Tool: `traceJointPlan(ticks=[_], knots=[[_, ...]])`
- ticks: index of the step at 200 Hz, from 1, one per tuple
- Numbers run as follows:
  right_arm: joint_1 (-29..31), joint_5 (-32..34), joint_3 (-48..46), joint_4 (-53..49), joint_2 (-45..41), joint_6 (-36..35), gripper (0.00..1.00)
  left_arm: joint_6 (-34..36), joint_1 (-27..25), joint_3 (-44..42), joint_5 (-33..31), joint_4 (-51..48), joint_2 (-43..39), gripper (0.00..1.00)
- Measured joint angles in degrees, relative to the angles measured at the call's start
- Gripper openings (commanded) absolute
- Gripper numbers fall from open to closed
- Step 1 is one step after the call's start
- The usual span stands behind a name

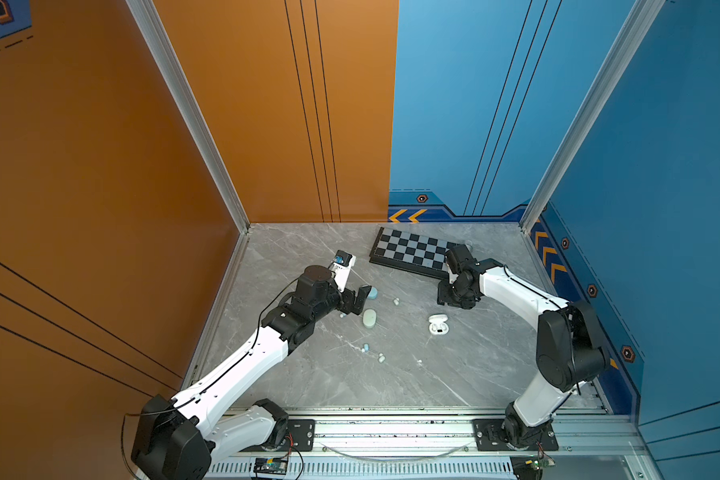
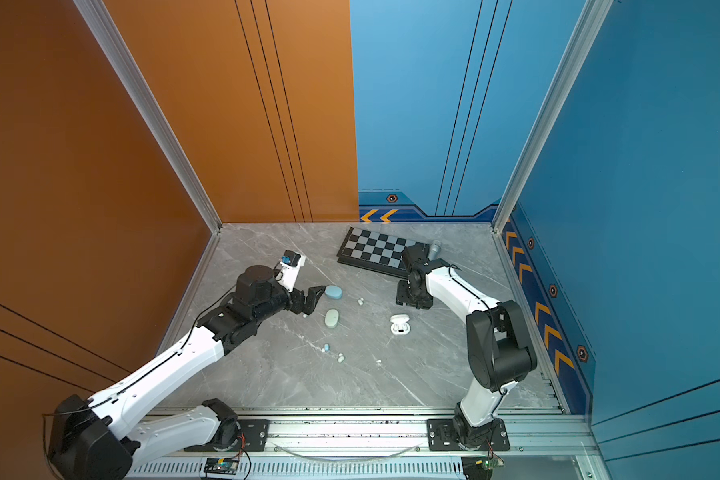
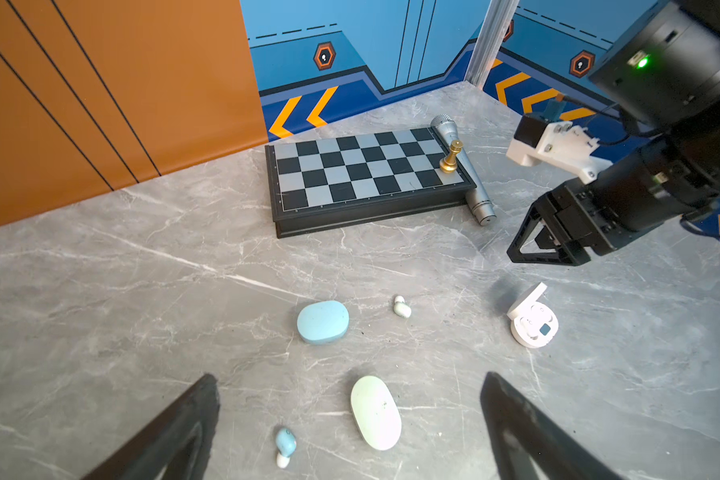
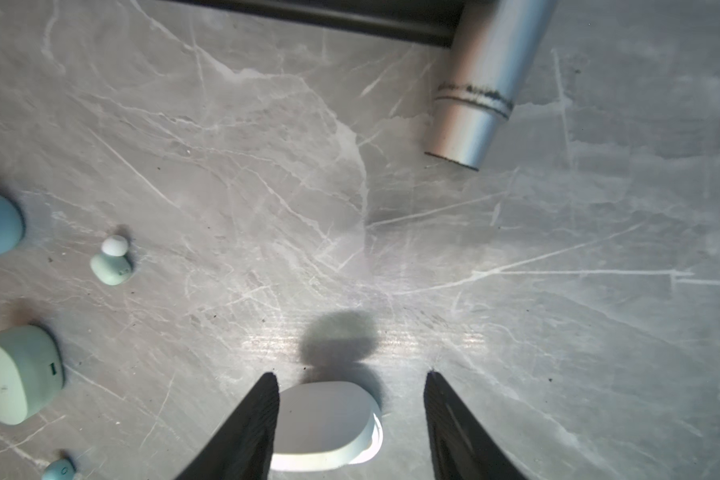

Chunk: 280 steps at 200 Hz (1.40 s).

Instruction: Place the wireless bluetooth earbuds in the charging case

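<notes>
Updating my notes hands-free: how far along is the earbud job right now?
Done: only the white case stands open. In hand: nothing; the left gripper and right gripper hover open, empty. Left: earbuds lie loose on the table; blue case and green case are shut.

Orange wall (image 1: 267, 104) and blue wall (image 1: 454, 104) enclose marble tabletop (image 1: 391, 386).

Left white-and-black arm (image 1: 242, 365) reaches forward and inward, wrist near level; black pincer (image 1: 364, 300) has jaws spread fully wide, empty. Right white-and-black arm (image 1: 512, 286) has elbow raised, wrist pitched down; black pincer (image 4: 350, 376) points downward, jaws partly apart, gripping nothing.
</notes>
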Motion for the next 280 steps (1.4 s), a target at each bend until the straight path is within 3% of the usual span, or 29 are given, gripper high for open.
traceJointPlan(ticks=[72, 149, 214, 280], knots=[[3.8, 2.2, -0.7, -2.1, 1.8, -1.7, 0.56, -3.4, 2.1, -2.3, 2.0, -1.1, -1.0, 0.98], [5.8, 2.9, -5.7, -3.2, -3.1, -2.4, 0.57, -3.5, 2.8, -2.3, 2.1, -1.0, -1.0, 0.98], [6.8, -0.8, -5.7, -4.0, -5.0, -8.3, 0.76, -3.5, 2.8, -2.3, 2.1, -1.1, -1.0, 0.98], [8.2, -2.0, -5.7, -6.2, -0.3, -11.4, 0.82, -3.6, 2.8, -2.1, 2.4, -1.1, -1.0, 0.98]])
